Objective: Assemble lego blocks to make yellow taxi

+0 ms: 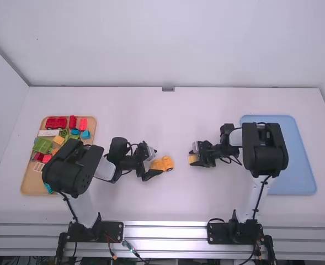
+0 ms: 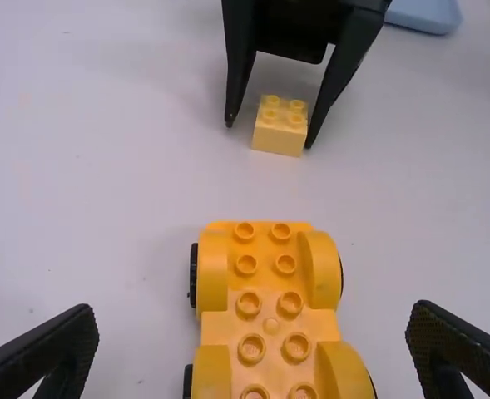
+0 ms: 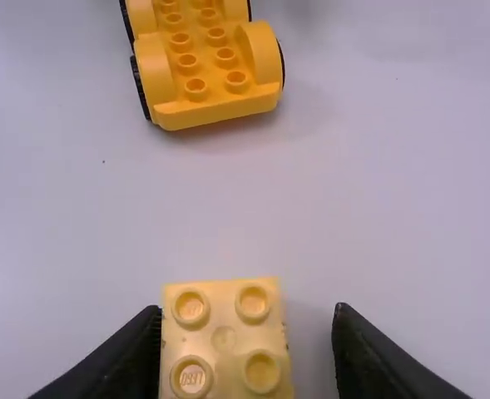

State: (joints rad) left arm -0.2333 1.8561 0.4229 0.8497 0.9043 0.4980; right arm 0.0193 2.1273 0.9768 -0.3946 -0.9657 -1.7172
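Left wrist view: left claw (image 1: pixel 154 161), wide and empty, straddles wheeled base (image 2: pixel 270 326); right claw (image 1: pixel 194 157), ajar, loosely straddles block (image 2: pixel 279 133).

Ylw car base (image 2: pixel 271 326), studs up; ylw block (image 2: pixel 278 140) nr, apart.

The high view looks forward and down from well above the near side of the white table (image 1: pixel 179 204), taking in most of it. The wrist views look down from close in, roughly facing each other, though their exact tilt is hard to judge: the left is nearer the wheeled base (image 2: pixel 269 324), the right nearer the small block (image 3: pixel 224 337). All three views share both pieces.
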